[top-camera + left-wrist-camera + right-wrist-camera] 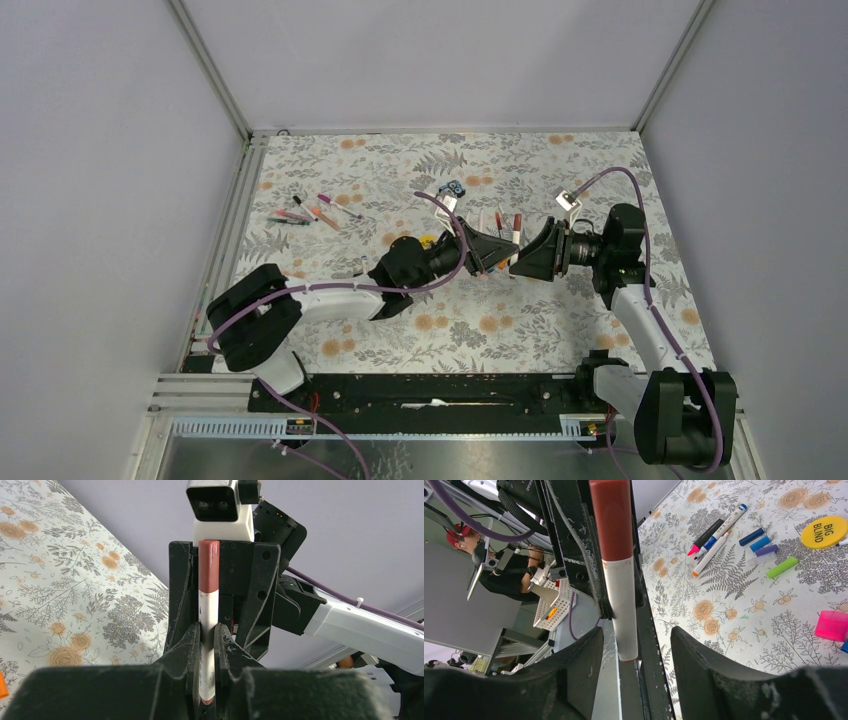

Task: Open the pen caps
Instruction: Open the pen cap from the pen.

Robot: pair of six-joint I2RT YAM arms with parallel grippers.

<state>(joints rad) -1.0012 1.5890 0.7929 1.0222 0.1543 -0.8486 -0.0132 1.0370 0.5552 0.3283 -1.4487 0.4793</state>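
Partway, by my reading: several loose caps [782, 567], blue, purple and green, lie on the table [744, 615] to the left of the right gripper [636, 635], beside a few pens [716, 540] with tips showing. The left gripper [207, 632] is clenched on a white pen [209, 605], which stands up past its fingertips with its red-brown cap [610, 515] on. The right gripper faces it, jaws apart on either side of the pen, touching neither side. Left to do: pinch that cap and pull it off. More pens lie well off to the left gripper's left; whether they are capped, I cannot tell.
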